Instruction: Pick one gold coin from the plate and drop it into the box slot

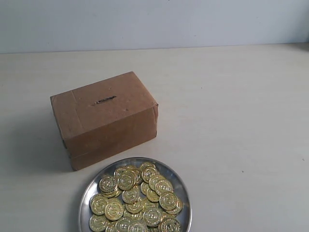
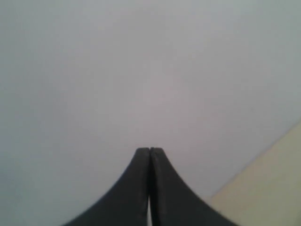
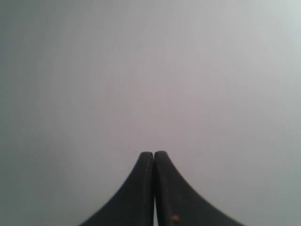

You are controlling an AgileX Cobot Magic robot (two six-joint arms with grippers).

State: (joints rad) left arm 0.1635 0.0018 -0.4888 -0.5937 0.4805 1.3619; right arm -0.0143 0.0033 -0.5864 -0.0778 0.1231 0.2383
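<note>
My left gripper [image 2: 149, 150] and right gripper [image 3: 154, 154] each have fingers pressed together, empty. Coins [image 1: 135, 198] overlap on the plate [image 1: 85, 198], lower centre; the box [image 1: 104, 121] sits above-left. Risk: pinching two coins, or a tilted coin jamming the slot [image 1: 105, 100].

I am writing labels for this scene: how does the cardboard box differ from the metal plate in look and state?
The box is brown, matte and rectangular; the plate is silver, shiny and round. The box stands tall and closed, with only a thin slot on top; the plate is low and open, heaped with gold coins. Both rest on the pale table, close together.
</note>
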